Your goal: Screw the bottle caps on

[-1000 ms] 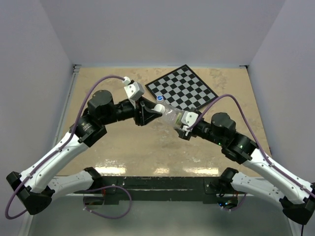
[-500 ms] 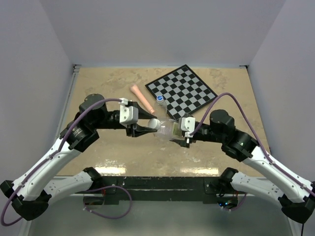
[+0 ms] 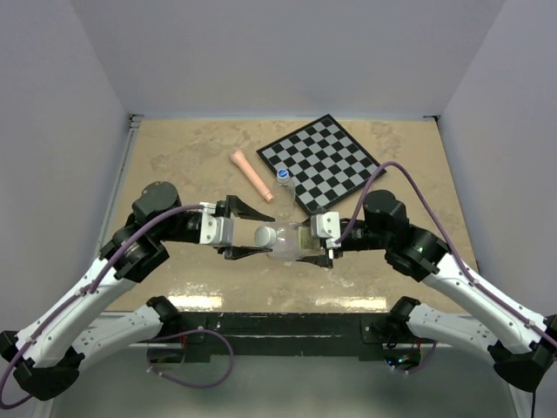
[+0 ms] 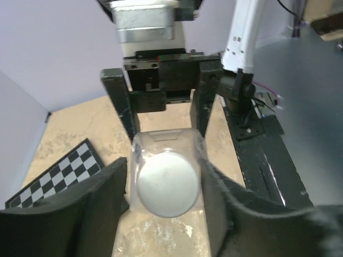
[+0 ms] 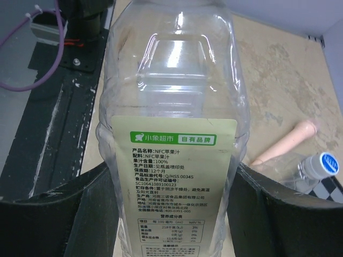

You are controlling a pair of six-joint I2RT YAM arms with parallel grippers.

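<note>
My right gripper [image 3: 324,237] is shut on the larger clear bottle [image 3: 291,239], which lies level above the table, its yellowish label [image 5: 174,176] facing the right wrist camera. The white cap [image 3: 265,235] sits on its mouth. My left gripper [image 3: 250,232] stands around the white cap [image 4: 166,184], open by a narrow margin, with a sliver of gap showing at the left finger [image 4: 102,198]. The tiny bottle [image 3: 283,183] stands upright by the chessboard with the blue cap [image 3: 283,174] on top.
A pink tapered stick [image 3: 251,174] lies left of the tiny bottle. A checkered board [image 3: 324,161] covers the far right of the table. The black base rail [image 3: 278,322] runs along the near edge below the held bottle.
Both arms brought the big bottle toward the near edge, and it has levelled out. The left wrist has turned, and its jaws have eased off the white cap.
</note>
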